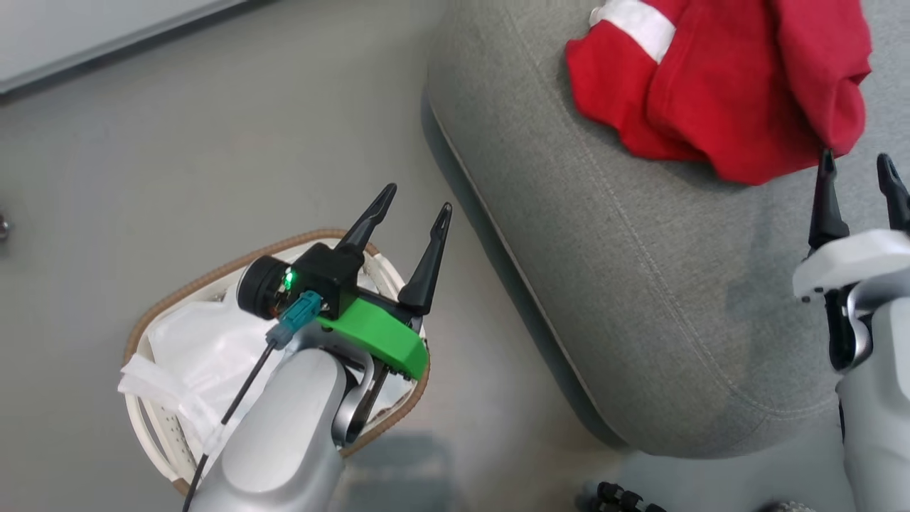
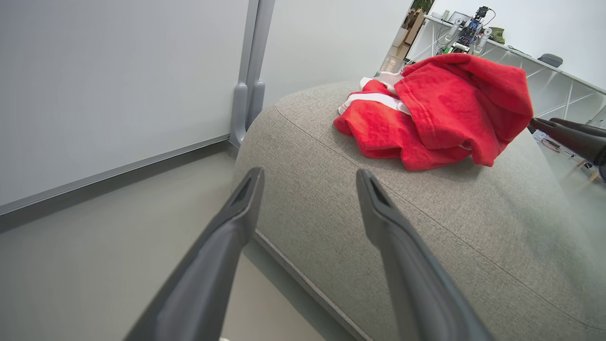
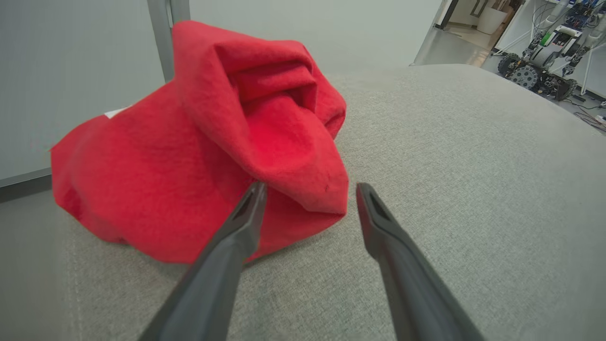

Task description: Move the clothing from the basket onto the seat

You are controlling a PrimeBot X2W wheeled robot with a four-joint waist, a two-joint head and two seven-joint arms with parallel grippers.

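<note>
The clothing lies in a red heap on the seat, near its far edge, with its long axis running across the head view. It sits ahead and to the left of the right gripper, just past the tips. That gripper is spread wide and holds nothing. In the right wrist view its left finger seems to touch the nearest fold, though it may only overlap it.

The left gripper is also spread and empty. It hangs above the basket, well apart from the heap, with its fingers aimed toward the seat. The right arm is therefore much the nearer for any tidying.

Inside the basket I see a white sheet and no red (the left arm hides part of it). The heap probably holds both garments, so I judge the task done or nearly so.
</note>
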